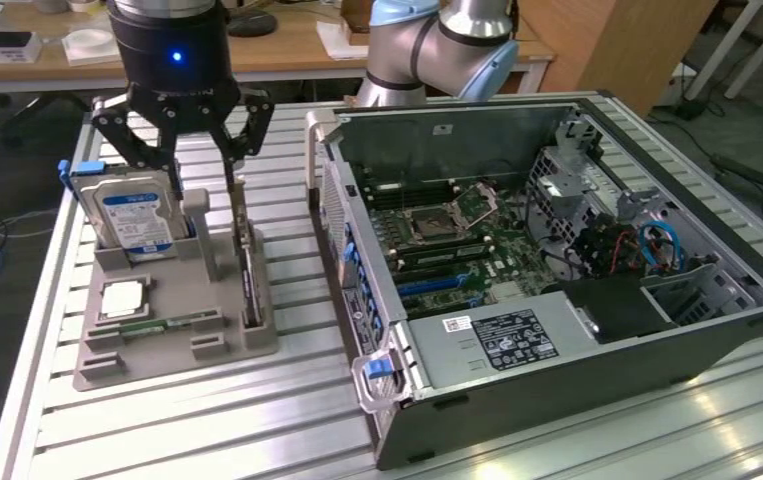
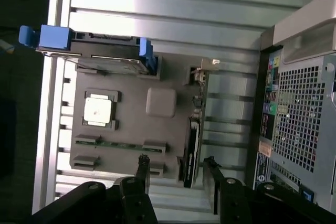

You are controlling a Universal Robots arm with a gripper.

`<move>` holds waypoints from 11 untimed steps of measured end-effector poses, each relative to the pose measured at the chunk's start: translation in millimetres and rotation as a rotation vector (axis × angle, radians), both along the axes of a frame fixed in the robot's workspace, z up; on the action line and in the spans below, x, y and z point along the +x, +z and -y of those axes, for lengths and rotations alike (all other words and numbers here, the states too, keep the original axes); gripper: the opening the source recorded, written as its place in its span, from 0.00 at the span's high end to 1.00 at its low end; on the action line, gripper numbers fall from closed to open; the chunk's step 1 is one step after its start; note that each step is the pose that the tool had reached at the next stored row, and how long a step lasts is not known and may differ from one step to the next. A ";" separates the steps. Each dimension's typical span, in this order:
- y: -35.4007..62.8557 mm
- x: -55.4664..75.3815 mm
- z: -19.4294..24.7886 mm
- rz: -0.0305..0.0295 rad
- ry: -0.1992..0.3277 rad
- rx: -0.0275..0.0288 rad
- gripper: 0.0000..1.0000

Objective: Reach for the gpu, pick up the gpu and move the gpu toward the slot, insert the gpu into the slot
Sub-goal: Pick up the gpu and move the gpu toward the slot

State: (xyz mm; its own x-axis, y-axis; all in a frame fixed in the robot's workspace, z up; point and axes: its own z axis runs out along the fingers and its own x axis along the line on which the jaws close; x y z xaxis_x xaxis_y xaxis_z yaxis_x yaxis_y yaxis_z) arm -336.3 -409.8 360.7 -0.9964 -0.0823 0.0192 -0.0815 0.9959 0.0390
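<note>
The gpu (image 1: 249,270) is a thin dark card standing on edge in a groove of the grey holder (image 1: 221,345), on the side nearest the computer case. In the wrist view the gpu (image 2: 192,129) appears edge-on with its metal bracket (image 2: 202,71) at the far end. My gripper (image 1: 202,165) hangs open just above the holder's back part, holding nothing. In the wrist view my gripper (image 2: 176,174) straddles the card's near end, and the card lies closer to one finger (image 2: 210,177) than to the other. The slot (image 1: 431,287) is a long blue strip on the motherboard inside the open case.
A silver hard drive with a blue label (image 1: 137,212) stands upright in the holder beside the gripper. A square processor (image 1: 121,298) and a green memory stick (image 1: 157,326) lie in the holder. The open computer case (image 1: 488,345) sits on the slatted aluminium table (image 1: 261,420).
</note>
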 end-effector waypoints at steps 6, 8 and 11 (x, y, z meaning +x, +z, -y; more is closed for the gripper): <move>-9.1 3.3 0.3 0.0053 -0.022 -0.0001 0.47; -12.3 3.8 0.3 0.0064 -0.033 0.0000 0.47; -16.5 4.2 0.3 0.0079 -0.055 -0.0002 0.47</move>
State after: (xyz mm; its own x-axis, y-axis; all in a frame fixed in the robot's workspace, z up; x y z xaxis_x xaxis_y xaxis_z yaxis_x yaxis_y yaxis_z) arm -332.1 -410.1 344.2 -0.9996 -0.0275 0.0113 -0.0271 0.9989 0.0384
